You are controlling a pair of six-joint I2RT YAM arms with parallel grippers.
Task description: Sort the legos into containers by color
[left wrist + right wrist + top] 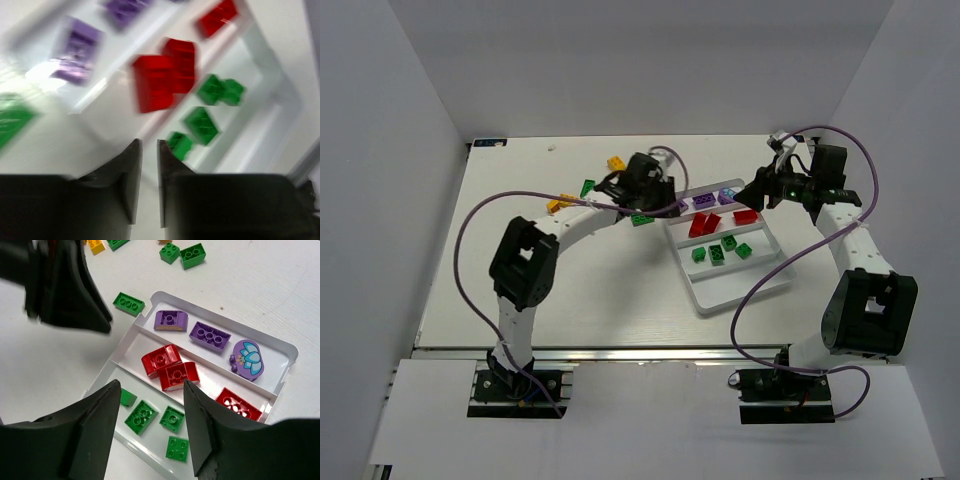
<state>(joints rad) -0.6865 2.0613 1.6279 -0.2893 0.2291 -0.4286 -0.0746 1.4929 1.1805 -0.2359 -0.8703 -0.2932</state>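
The white tray [742, 285] lies right of centre. Its far compartment holds purple bricks [210, 335], one with a pale flower top [247, 359]. The second holds red bricks [161, 359]. The third holds several green bricks [142, 416]. My left gripper [645, 188] hovers by the tray's left end; in its blurred wrist view the left gripper [149, 145] has its jaws almost together with nothing between them. My right gripper [150, 387] is open and empty at the tray's far right end [760, 190]. A green brick [641, 219] lies just outside the tray.
Loose bricks lie on the table left of the tray: a yellow one [616, 162], another yellow one [558, 205], a green wedge [587, 187]. The right wrist view shows two more green bricks [192, 255] beyond the tray. White walls enclose the table.
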